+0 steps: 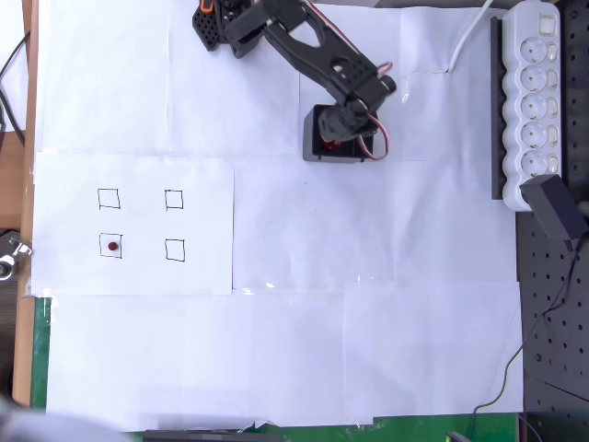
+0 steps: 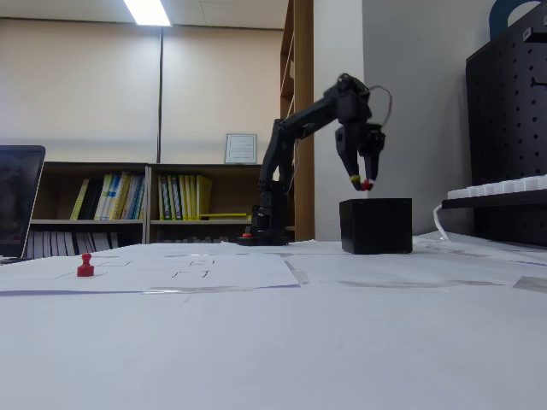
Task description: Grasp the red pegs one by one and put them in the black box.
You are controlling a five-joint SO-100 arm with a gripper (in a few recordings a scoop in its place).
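Nearest the lens in the fixed view lay the white paper (image 2: 282, 342) covering the table, and on it, at the left of the frame, a single red peg (image 2: 85, 266) stood upright; from the overhead view that same peg (image 1: 112, 246) sat inside the lower-left of four hand-drawn squares (image 1: 142, 224), the other three squares being empty. Well apart from it, toward the upper middle of the overhead frame, the black box (image 1: 316, 147) rested on the paper with the arm bent over it. The gripper (image 2: 362, 182) hung directly above the black box (image 2: 375, 225), clear of its rim, fingers pointing down and pinched narrow on a second red peg (image 2: 367, 184), whose red showed at the fingertips; in the overhead view a speck of red (image 1: 330, 145) appeared under the gripper (image 1: 340, 133) within the box's outline, though whether that was the held peg or ones already inside could not be told. The relation that mattered was vertical: the box opening lay straight below the held peg, so a release looked like the step in hand. The remaining peg lay toward the lower left of the overhead frame, a long reach from the gripper.
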